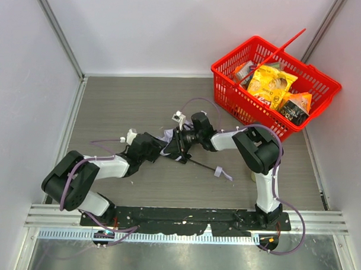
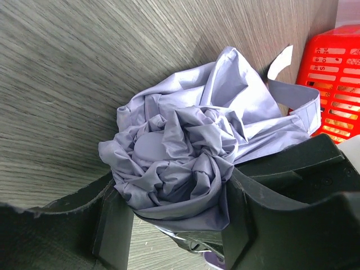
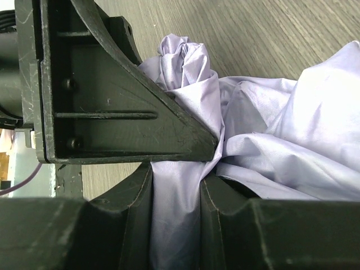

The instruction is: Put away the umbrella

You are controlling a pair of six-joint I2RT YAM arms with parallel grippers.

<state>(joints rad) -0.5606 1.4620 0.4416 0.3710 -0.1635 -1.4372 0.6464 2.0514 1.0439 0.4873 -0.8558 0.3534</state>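
**Two grips on cloth, none on the shaft**

Top view: the umbrella (image 1: 218,170) lies on the grey wood-grain table (image 1: 122,103), mid-table and well apart from the red basket (image 1: 235,106). Its thin black shaft and pale handle poke out toward the near right. The left gripper (image 1: 162,147) and right gripper (image 1: 181,142) meet over the crumpled canopy.

Left wrist: the lavender fabric (image 2: 180,152) is a soft, creased rosette, thin and slippery-looking. The left gripper (image 2: 174,197) has its jaws half-wide around it, with cloth touching both fingers. The risk is that the loose bunch squeezes out sideways. The red basket (image 2: 337,84) shows at the edge.

Right wrist: the right gripper (image 3: 175,208) has narrow jaws pinching one fold of canopy (image 3: 270,140). If the arms pull apart, the fabric could unfurl or slide free, leaving the rigid shaft dragging. A lift by cloth alone would let the handle end swing.
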